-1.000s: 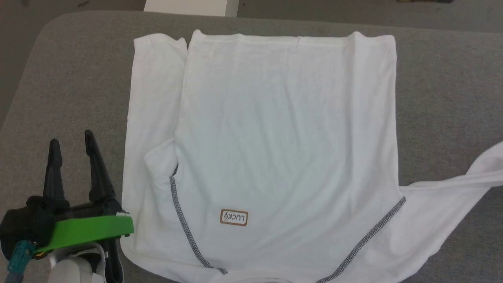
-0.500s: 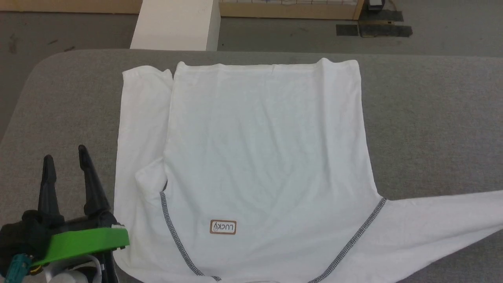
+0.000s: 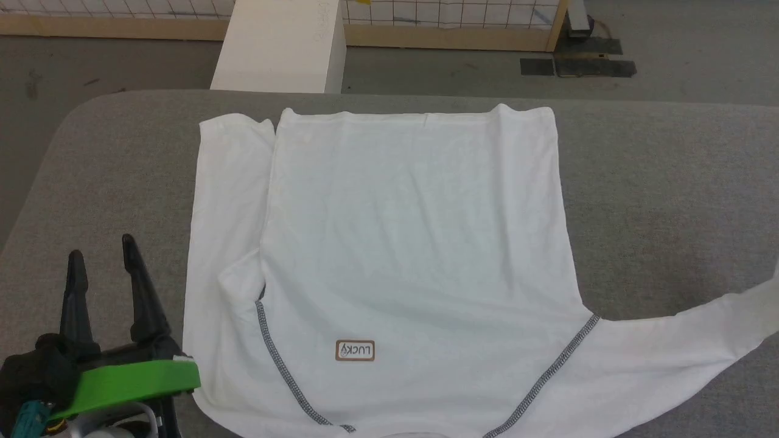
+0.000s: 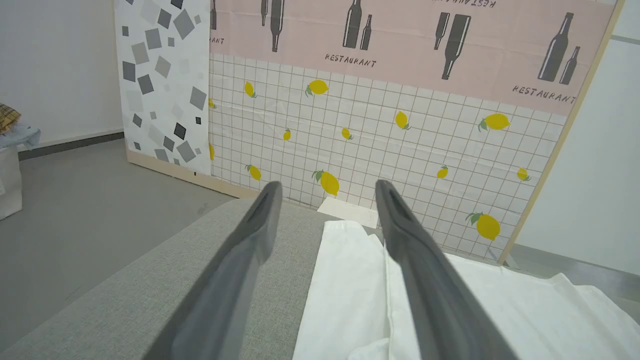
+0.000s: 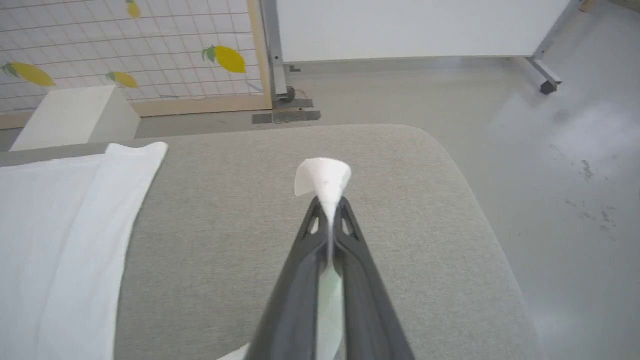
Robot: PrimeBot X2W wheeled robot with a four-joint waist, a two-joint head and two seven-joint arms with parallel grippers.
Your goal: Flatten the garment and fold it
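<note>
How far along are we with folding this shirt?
Done: the shirt lies flat on the grey padded table, one sleeve laid along its left edge. In hand: the right gripper is shut on the end of the other sleeve, stretched out sideways; the left gripper hangs open beside the shirt. Left: bring that sleeve in, then fold the body.

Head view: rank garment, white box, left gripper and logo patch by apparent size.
Largest: garment.
Next: left gripper, then white box; the gripper sits nearer the camera.
Smallest: logo patch.
</note>
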